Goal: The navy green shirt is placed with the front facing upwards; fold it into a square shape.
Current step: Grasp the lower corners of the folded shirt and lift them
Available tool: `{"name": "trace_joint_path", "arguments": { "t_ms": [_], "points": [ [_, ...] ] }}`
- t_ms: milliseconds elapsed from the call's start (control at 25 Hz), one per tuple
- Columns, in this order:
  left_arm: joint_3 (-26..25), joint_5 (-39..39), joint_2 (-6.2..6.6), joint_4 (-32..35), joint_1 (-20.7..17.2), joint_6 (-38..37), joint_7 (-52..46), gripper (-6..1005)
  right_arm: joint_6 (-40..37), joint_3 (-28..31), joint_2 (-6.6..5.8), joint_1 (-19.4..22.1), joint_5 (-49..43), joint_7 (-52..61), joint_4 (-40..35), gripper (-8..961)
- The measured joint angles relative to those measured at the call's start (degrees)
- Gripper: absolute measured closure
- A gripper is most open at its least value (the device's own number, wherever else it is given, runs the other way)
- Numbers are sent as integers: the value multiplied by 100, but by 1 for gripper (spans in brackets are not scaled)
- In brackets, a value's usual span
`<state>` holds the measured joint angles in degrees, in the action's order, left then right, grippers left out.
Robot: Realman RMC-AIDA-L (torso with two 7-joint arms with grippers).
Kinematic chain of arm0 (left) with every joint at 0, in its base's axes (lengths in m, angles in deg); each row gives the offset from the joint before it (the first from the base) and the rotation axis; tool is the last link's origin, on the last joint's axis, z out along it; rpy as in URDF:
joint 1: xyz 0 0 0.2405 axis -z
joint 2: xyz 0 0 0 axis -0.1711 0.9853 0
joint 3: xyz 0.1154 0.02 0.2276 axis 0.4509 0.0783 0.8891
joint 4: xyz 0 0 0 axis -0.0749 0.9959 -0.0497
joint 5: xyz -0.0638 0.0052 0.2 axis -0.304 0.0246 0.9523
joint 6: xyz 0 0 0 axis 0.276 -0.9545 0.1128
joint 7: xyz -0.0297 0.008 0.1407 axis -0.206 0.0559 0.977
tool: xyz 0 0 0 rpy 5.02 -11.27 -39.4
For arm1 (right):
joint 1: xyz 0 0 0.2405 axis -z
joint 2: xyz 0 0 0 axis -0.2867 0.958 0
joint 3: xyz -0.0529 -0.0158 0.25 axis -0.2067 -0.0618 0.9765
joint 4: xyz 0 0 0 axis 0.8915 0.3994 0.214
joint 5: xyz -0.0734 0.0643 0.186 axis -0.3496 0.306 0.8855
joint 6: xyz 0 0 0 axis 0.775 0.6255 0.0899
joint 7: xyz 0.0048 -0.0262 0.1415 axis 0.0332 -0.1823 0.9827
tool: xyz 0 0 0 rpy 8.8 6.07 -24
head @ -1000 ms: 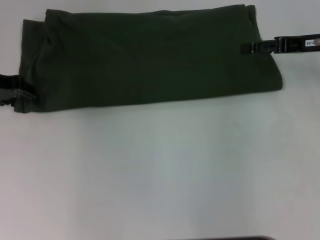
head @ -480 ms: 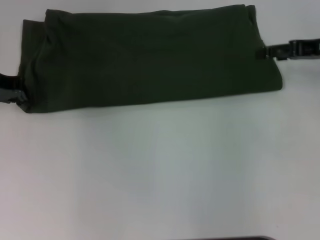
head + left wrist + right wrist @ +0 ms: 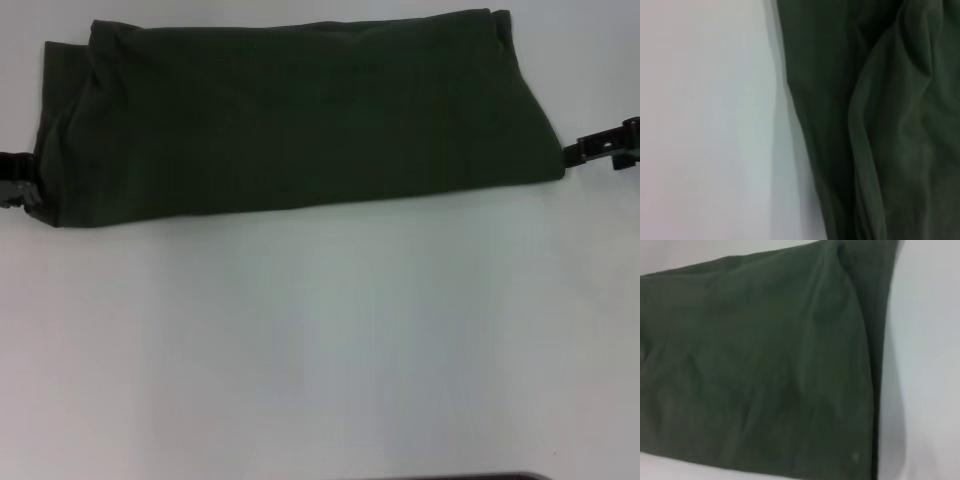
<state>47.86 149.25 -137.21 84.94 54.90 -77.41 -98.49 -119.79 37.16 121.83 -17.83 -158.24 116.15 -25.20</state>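
Note:
The navy green shirt lies folded into a long flat band across the far part of the table, plain dark cloth facing up and no print showing. My left gripper sits at the band's near left corner, right against the cloth edge. My right gripper is just off the band's near right corner, beside the cloth. In the left wrist view the shirt shows layered folds next to bare table. In the right wrist view the shirt fills most of the picture, with its folded edge running alongside the table.
The white table stretches wide between the shirt and me. A dark strip shows at the table's near edge.
My right gripper has slid off the shirt's right end, moving outward and nearer to its near right corner. My left gripper has drawn back a little to the left. The shirt has stayed in place.

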Motion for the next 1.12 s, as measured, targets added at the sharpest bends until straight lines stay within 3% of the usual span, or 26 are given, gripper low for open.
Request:
{"name": "trace_joint_path", "arguments": {
  "t_ms": [240, 520, 1040, 1120],
  "points": [
    [24, -2, -38, 4, 30, 20, 32, 996, 400, 24, 198, -54, 21, -9, 161, 49],
    [28, -5, -50, 4, 32, 45, 39, 996, 816, 33, 306, -139, 122, 15, 513, 51],
    [28, -12, -59, 4, 34, 77, 49, 995, 999, -10, 338, -333, 226, 9, 911, 55],
    [27, -12, -59, 4, 39, 78, 52, 995, 997, -12, 337, -330, 223, 7, 895, 90]
  ]
}}
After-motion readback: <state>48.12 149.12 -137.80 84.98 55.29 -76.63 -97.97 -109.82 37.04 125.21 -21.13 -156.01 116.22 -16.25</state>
